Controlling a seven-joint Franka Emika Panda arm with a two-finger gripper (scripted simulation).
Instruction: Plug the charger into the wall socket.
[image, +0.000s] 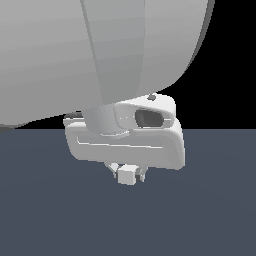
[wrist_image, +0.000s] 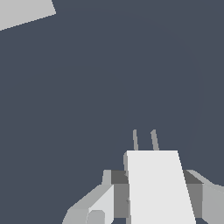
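Tool (image: 128, 172) closed on charger (wrist_image: 158, 186), fingers (wrist_image: 114, 192) pressing its sides

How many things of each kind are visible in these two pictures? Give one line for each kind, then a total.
Charger, with two prongs, between the gripper fingers: 1
White panel at the wrist view's edge, likely the wall socket: 1
Robot gripper: 1
Total: 3

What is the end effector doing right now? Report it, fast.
End effector: closed on the small white cube-like charger, two thin prongs pointing away from it; also seen gripped in the exterior view.
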